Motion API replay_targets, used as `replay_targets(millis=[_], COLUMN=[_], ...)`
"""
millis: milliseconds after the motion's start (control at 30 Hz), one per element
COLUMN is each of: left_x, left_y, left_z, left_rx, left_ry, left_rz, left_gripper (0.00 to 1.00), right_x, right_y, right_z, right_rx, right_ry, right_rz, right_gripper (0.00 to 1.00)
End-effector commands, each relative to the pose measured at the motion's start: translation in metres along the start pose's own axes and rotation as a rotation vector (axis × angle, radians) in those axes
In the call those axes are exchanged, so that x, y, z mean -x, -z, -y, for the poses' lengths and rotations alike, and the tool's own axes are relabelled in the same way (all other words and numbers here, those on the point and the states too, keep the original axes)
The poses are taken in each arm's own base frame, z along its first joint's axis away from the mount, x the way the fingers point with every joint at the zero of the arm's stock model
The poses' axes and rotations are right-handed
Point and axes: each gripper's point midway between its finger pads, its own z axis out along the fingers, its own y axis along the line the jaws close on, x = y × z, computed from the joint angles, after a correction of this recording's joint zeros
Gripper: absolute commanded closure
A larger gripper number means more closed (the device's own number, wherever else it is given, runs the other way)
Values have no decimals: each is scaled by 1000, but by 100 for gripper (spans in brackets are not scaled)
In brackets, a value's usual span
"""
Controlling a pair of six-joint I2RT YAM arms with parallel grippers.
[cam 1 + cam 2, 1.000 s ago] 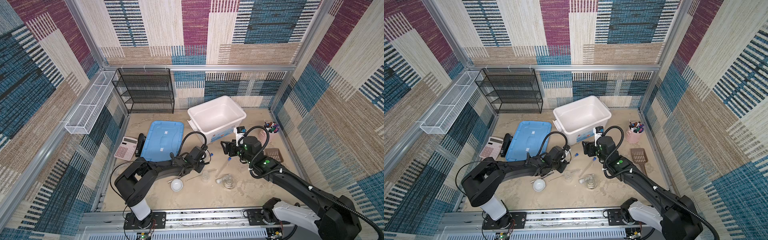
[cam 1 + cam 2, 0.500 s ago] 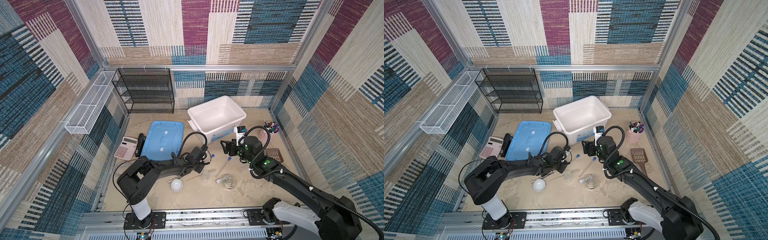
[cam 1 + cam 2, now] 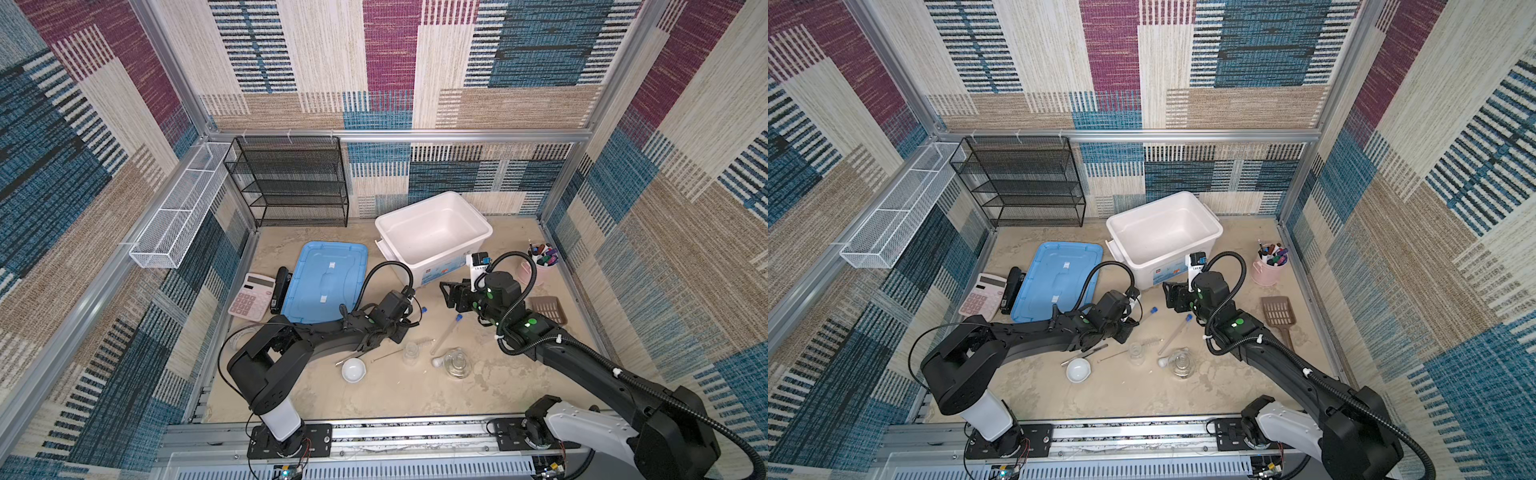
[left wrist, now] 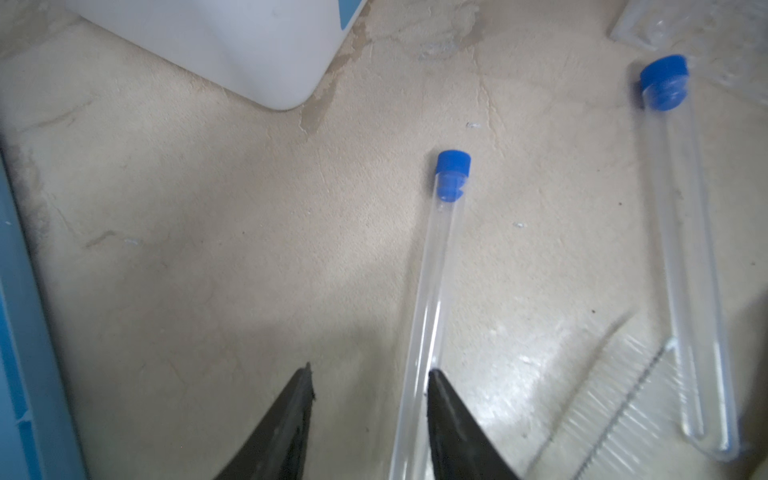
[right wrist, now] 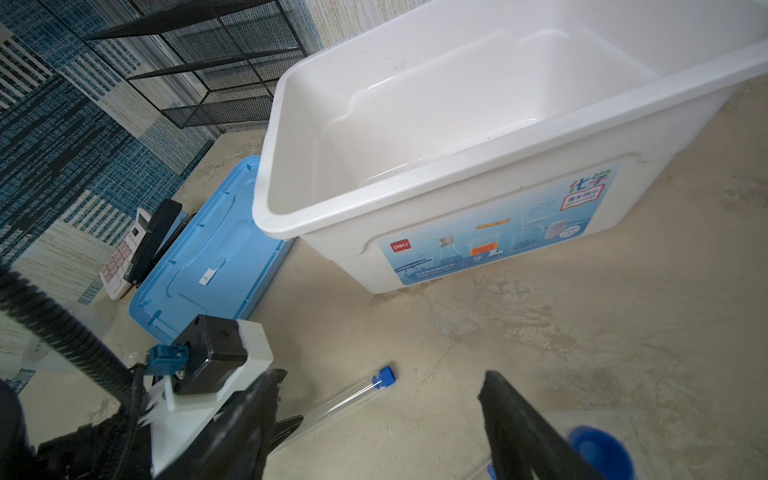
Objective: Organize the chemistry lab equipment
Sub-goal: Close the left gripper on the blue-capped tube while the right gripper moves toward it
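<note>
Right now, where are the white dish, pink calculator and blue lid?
white dish (image 3: 353, 369): a top view, bowl.
pink calculator (image 3: 248, 301): a top view, keys.
blue lid (image 3: 326, 282): a top view, middle.

Bright, even overhead light in both top views, soft shadows only, wide-angle stretch toward the edges. Dimmer at the left wrist: patch of glare on the worktop (image 4: 528, 374), wire brush (image 4: 611, 407) smeared. At the right wrist, nearest blue cap (image 5: 600, 453) out of focus.
</note>
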Motion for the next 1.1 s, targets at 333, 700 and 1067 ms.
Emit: replay_targets(millis=[333,700,1067], left_x=[-17,-29,-33], left_y=[-17,-24,-24], left_z=[14,4,0], left_rx=[-61,-13,-10], left_ry=[-42,-35,-12], left_rz=[-118,-165,-157], left_gripper=[64,74,90], right_x=[8,6,6], right_y=[0,-2,-9], right_z=[-3,0,-8], right_rx=[5,-4,27], right_ry=[-8,-4,12], right_rz=[28,20,-2], right_gripper=[21,21,20])
